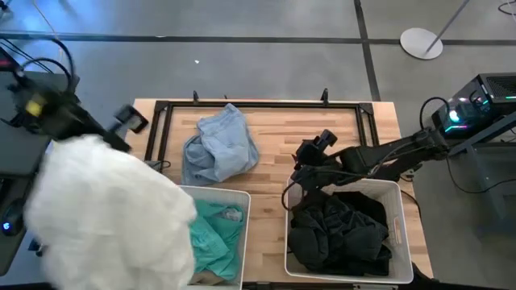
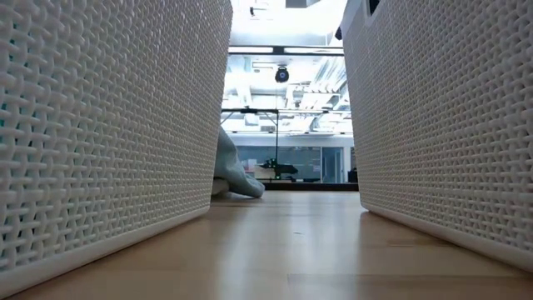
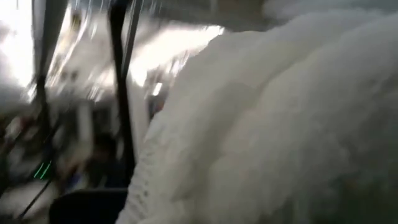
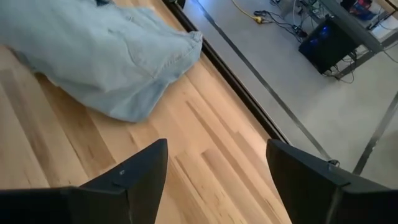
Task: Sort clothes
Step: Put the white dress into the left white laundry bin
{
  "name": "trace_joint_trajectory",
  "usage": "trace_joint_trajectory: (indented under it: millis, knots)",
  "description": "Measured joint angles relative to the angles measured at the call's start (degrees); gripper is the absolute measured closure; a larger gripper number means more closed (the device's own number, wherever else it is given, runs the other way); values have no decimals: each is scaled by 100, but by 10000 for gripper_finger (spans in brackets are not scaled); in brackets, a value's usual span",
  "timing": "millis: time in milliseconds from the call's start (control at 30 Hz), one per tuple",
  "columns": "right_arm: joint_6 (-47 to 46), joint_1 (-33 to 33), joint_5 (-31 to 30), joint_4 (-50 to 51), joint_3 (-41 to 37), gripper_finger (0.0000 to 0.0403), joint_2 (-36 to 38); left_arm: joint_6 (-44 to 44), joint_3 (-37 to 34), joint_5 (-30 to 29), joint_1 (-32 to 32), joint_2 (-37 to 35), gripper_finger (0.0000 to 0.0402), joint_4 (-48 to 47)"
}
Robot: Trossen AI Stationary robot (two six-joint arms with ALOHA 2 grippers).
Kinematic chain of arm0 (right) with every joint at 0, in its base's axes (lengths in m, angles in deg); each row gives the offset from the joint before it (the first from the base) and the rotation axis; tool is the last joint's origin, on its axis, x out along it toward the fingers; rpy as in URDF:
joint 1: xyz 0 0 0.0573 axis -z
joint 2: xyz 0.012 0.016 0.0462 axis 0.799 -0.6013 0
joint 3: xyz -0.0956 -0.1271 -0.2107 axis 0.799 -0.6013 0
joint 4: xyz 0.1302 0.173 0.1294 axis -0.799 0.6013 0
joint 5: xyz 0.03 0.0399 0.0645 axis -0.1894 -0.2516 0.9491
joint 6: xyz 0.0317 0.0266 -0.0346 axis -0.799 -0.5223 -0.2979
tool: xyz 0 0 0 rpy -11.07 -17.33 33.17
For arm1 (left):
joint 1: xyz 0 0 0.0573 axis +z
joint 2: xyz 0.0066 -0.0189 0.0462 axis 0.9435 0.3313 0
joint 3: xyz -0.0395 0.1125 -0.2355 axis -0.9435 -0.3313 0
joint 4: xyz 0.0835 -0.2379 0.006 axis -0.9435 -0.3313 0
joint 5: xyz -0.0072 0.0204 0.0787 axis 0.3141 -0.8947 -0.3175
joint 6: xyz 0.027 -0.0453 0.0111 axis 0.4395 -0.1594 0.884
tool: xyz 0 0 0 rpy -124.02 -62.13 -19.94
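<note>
We see the left gripper hidden behind the fluffy white fabric garment (image 1: 113, 213) it carries above the left white woven plastic basket (image 1: 239, 242), jaws clamped. The right gripper (image 4: 216, 163) hovers over the wooden bench (image 1: 274, 129) with jaws wide, near the pale blue-grey crumpled garment (image 1: 219, 145).

High view: looks straight down from above on the whole wooden surface (image 1: 266, 234), both arms and both white baskets.

Low view: sits at surface height, squeezed between the left basket (image 2: 108, 125) and right basket (image 2: 441, 117), facing level across the wood into the room behind.

Left wrist view: pressed close against a white garment (image 3: 280, 130), filling over half the picture.

Right wrist view: looks down past the right claw (image 4: 216, 171), fingers spread, onto bare wood and the pale blue garment (image 4: 106, 56) ahead of the claw.

Shared: the pale blue garment appears in the high, low and right wrist views.
</note>
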State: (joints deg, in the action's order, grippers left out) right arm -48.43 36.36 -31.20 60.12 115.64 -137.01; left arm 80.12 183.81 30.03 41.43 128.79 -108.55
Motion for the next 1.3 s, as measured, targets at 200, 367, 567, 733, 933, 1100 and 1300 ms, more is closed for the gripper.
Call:
trace_joint_trajectory:
  millis: [200, 367, 567, 733, 933, 1100, 1300]
  knots:
    - [-41, -98, -40, 115, -2, 144, -61, -219, -76, -2266, -478, 132, 401, -2617]
    - [-197, -230, -288, 133, -2, 144, -64, -1920, -969, -3448, -718, 370, 399, -4800]
    - [-203, -300, -314, 95, -2, 144, -64, -3462, -3092, -2494, -1022, 385, 398, -4311]
    - [-193, -298, -323, -11, -2, 144, -64, -4384, -4585, -783, -1169, 343, 397, -2205]
    - [-179, -298, -330, -135, -2, 144, -64, -5888, -5639, 531, -1441, 112, 397, -598]
    - [-132, -294, -330, -134, -2, 144, -64, -6289, -5684, -445, -1904, -695, 397, -713]
    - [-131, -287, -349, -217, -2, 144, -64, -6195, -5680, -1027, -2049, -1310, 397, -715]
